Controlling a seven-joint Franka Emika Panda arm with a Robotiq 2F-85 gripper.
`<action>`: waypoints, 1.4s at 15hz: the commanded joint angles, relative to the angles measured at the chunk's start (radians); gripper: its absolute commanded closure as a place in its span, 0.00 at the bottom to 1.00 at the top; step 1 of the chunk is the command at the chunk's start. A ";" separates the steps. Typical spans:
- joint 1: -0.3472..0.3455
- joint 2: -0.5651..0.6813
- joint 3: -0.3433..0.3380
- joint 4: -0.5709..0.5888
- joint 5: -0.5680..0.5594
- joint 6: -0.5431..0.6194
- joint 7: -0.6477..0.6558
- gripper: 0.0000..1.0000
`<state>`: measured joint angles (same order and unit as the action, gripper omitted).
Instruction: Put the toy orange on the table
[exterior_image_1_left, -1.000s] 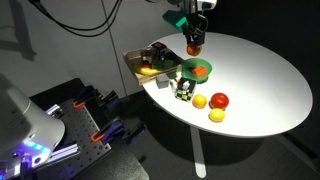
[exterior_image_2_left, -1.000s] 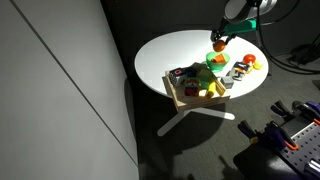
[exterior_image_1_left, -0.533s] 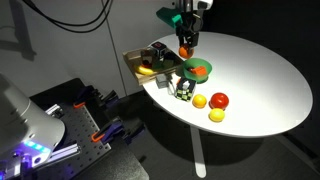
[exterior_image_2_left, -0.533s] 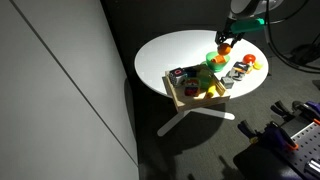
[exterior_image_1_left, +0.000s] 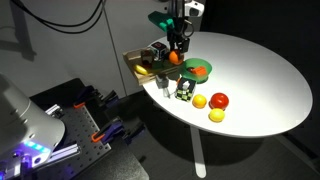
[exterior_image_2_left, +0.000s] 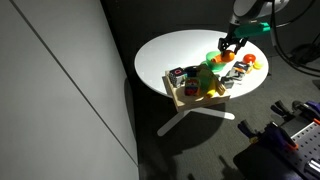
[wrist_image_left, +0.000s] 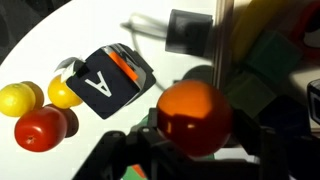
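Above the smooth, round white tabletop (exterior_image_1_left: 262, 85), the dark gripper (exterior_image_1_left: 176, 52) seemingly clamps its jaws on the small, glossy, deep-orange plastic toy orange (wrist_image_left: 195, 115), lodged between them.

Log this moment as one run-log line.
phase: transport hold | gripper: shut on toy orange | toy orange: in the air above the table | release: not yet done

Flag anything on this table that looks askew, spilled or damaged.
Nothing stands out. The toy orange sits in the gripper, and the red fruit and lettered block rest on the table unspilled.
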<state>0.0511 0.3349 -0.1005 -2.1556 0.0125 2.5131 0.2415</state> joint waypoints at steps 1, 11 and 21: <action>-0.033 -0.020 0.036 -0.050 0.035 0.027 -0.058 0.51; -0.092 0.045 0.070 -0.066 0.148 0.092 -0.141 0.51; -0.106 0.128 0.077 -0.060 0.140 0.219 -0.140 0.51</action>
<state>-0.0339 0.4502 -0.0441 -2.2183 0.1344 2.7043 0.1310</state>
